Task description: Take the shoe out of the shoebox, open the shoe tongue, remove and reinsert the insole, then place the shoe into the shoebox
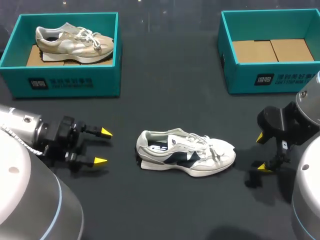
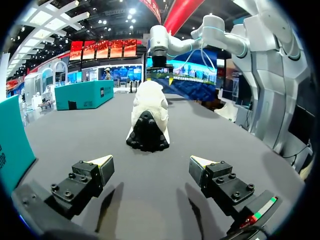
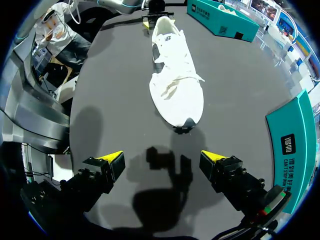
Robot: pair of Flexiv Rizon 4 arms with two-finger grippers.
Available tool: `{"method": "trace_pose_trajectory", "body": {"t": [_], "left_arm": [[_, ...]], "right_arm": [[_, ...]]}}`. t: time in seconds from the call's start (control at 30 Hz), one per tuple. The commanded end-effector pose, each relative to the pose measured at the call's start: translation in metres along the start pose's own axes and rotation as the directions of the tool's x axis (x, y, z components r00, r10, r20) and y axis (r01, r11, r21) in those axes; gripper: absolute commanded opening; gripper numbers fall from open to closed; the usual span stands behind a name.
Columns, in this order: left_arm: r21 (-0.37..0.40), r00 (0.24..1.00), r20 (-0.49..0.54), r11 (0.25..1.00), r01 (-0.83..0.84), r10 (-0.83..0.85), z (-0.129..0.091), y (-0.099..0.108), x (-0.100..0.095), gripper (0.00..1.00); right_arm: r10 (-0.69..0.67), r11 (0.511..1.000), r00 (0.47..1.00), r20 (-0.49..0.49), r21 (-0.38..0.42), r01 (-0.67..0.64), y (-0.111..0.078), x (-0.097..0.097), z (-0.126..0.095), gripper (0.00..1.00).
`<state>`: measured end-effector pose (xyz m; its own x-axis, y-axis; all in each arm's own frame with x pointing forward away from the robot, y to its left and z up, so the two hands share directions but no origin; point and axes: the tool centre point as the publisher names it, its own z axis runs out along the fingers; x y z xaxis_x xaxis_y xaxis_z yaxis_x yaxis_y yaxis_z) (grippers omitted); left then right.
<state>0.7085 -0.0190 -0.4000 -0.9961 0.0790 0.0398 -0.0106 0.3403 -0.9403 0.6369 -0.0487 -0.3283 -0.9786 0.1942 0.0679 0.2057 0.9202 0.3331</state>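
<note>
The white shoe (image 1: 186,152) lies on the surface (image 1: 170,100) between the left jaws and right jaws, both released and clear of it. Removal looks done; tongue, insole and reboxing remain.

Even overhead light falls on the dark grey matte bench (image 1: 170,100). A hard-edged shadow lies between the fingers of the right claw (image 3: 161,156); softer shadows fall under each finger of the left claw (image 2: 151,161). The white-and-navy laced sneaker (image 1: 186,153) reads bright against the bench.
</note>
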Motion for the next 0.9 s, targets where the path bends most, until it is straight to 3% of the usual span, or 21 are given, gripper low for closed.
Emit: {"method": "trace_pose_trajectory", "body": {"t": [0.03, 0.9], "left_arm": [[0.003, 1.000, 0.010, 1.000, 0.000, 0.000, 0.015, -0.001, -0.006, 1.00], [0.039, 1.000, -0.003, 0.999, 0.014, -0.014, 0.071, -0.014, -0.012, 1.00]], "right_arm": [[-0.001, 1.000, 1.000, 0.004, 0.000, 0.001, -0.001, 0.002, -0.001, 1.00], [-0.001, 1.000, 1.000, 0.004, 0.000, 0.001, -0.001, 0.002, -0.001, 1.00]]}}
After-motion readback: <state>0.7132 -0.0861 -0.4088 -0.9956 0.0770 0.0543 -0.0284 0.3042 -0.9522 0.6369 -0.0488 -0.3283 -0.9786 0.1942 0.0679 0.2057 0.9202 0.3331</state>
